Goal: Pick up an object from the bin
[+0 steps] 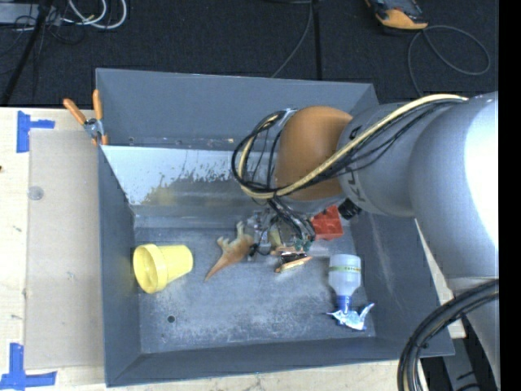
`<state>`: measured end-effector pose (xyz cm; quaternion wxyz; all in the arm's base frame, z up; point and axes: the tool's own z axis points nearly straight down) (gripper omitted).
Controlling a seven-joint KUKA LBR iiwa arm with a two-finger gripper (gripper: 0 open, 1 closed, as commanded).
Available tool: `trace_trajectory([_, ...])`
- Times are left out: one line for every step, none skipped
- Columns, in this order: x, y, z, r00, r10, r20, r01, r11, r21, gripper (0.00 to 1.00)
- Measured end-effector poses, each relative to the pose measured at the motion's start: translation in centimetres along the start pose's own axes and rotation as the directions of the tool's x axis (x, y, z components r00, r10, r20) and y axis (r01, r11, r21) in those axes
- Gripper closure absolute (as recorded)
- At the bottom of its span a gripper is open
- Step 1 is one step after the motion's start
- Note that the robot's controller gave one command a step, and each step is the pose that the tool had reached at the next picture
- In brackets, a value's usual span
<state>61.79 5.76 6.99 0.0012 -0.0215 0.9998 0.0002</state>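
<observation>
A tan toy [230, 252], shaped like a small animal with a long pointed tail, lies near the middle of the bin [203, 108], its tail towards the near-left. The jaws are low over the bin floor at the toy's right end, close enough that they seem to touch it, though cables and the wrist hide the contact. I cannot tell whether the jaws are open or closed, and nothing is seen between them. A small brown piece [291, 260] lies just beside the jaws on the near side, and a red block [328, 223] lies just to their right, partly under the wrist.

Further out, a white bottle [344, 272] with a green band stands or leans near the right wall, with a crumpled blue-and-white scrap [352, 316] just in front of it. A yellow cup [162, 267] lies on its side well apart at the left. The orange cover [309, 149] and its loops of cable sit above the jaws, and the arm [444, 161] comes in from the right.

As I judge it, this is the grasp step: the jaws are down among the things and no lift has begun. The tan toy is the likeliest target, but the brown piece is near enough to be it instead. The next move calls for a firm close on one thing alone, on the toy's body rather than its thin tail. Then a straight lift, so that the red block and brown piece are not dragged along.
</observation>
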Motion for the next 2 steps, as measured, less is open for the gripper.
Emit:
trace_trajectory([0.0, 0.0, -0.03, 1.0, 0.0, 0.0, 0.0, 1.0, 0.0, 1.0])
trace_trajectory([0.18, 0.0, -0.61, 1.0, 0.0, -0.006, 0.0, 1.0, 0.0, 1.0])
